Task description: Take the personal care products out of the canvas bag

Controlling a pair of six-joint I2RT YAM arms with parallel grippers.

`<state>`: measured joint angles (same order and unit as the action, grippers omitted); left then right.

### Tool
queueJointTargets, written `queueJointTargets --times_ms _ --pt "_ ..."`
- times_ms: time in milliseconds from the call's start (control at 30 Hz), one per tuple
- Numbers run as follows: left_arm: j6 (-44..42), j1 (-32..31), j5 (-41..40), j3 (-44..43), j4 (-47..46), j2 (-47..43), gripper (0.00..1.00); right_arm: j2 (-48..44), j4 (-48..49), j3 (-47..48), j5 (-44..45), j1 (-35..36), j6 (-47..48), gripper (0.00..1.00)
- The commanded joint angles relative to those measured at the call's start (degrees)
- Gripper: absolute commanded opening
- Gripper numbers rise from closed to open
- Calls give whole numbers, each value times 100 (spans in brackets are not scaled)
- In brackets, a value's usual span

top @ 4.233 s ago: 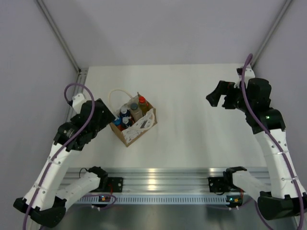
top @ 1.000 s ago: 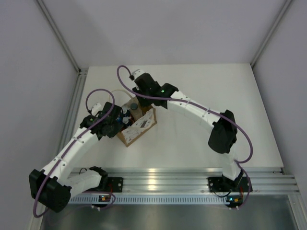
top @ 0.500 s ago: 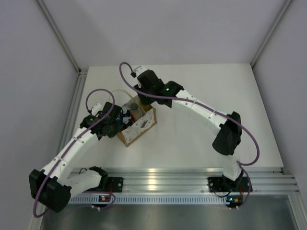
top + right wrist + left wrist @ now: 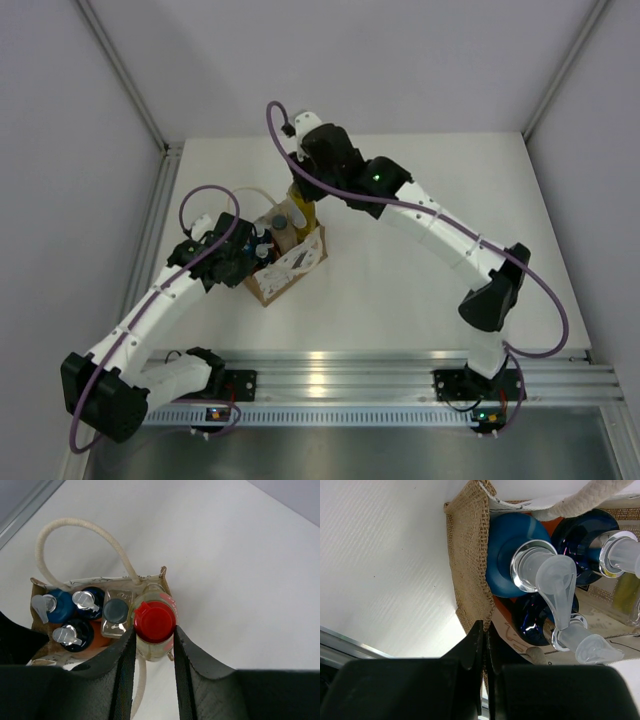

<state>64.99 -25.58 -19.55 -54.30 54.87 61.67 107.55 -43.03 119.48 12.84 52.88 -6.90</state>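
The canvas bag (image 4: 290,268) stands at the table's left. My left gripper (image 4: 485,630) is shut on the bag's woven rim (image 4: 470,570). My right gripper (image 4: 154,630) is shut on the yellow bottle with the red cap (image 4: 155,622), holding it by the top above the bag's far right corner; this bottle (image 4: 303,212) shows under the right wrist in the top view. Inside the bag stand a pale bottle with a dark cap (image 4: 116,611) and three blue bottles with white pump tops (image 4: 60,607) (image 4: 87,602) (image 4: 72,635).
The bag's white rope handle (image 4: 75,525) loops toward the back left. White tabletop (image 4: 430,230) stretches to the right of the bag. A metal rail (image 4: 160,200) runs along the left edge, with walls close behind.
My right arm came across from the right, closed on the red-capped yellow bottle and is now drawing it up and back from the bag. The left gripper stays clamped on the rim.
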Motion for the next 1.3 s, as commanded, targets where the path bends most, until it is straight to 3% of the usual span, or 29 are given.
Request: queueJointTargets --times_ms 0,467,733,800,933,1267 --pt "5 10 109 113 59 144 0 -761 620 646 271 117 127 0" --pt "22 18 118 139 59 153 0 -1166 629 954 1018 73 373 0" --pt "5 10 153 148 59 144 0 -1122 629 94 281 -226 -102 1" --pt "-4 10 153 148 59 109 0 -955 620 -82 62 -235 -145 6" --pt "-22 18 162 148 59 82 0 -692 620 -311 -229 -226 -286 33" --pt "-22 18 232 236 68 3 0 178 532 -338 -555 -173 -365 55"
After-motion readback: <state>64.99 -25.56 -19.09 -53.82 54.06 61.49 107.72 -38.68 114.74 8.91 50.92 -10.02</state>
